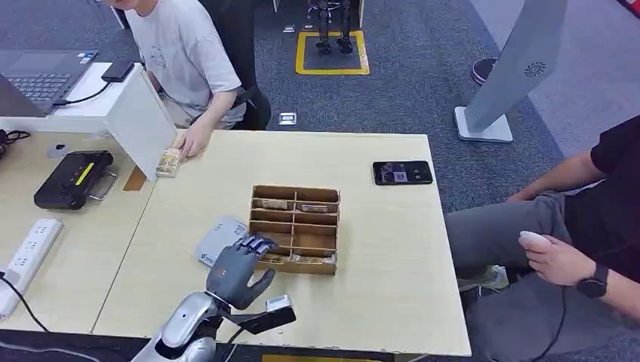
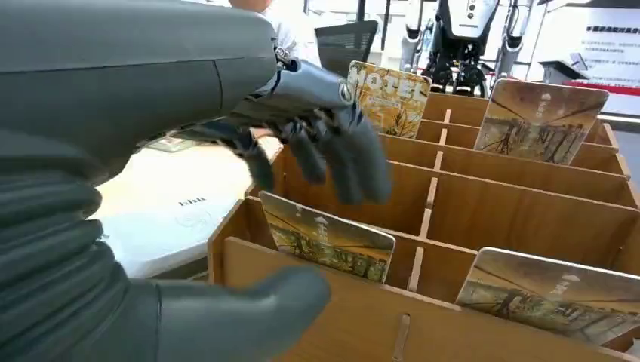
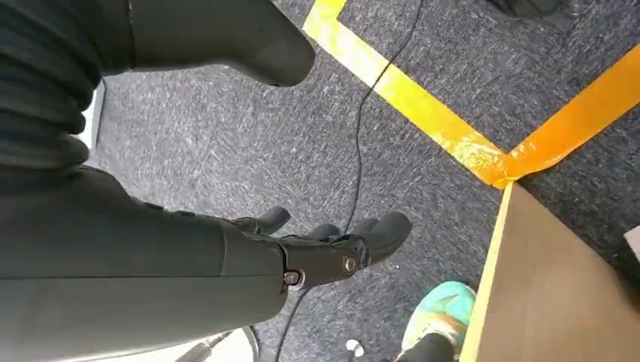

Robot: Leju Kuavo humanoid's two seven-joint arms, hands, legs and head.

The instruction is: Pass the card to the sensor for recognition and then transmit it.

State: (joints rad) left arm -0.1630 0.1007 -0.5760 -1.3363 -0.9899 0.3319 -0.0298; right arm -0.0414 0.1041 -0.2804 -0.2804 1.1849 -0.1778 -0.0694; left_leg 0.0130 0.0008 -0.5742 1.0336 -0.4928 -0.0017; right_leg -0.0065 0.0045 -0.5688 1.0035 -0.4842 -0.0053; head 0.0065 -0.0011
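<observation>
A wooden card box with slotted rows stands mid-table. My left hand hovers at its near-left corner, holding nothing. In the left wrist view its fingers hang spread above a picture card standing in the nearest row, and the thumb sits outside the box's front wall. More cards stand in other slots. The flat white sensor pad lies on the table just left of the box. My right hand hangs beside the table over the carpet, fingers apart and empty.
A person across the table rests a hand on a stack of cards. A black phone lies at the far right of the table. A person seated on the right holds a white remote. A power strip and a black device lie at left.
</observation>
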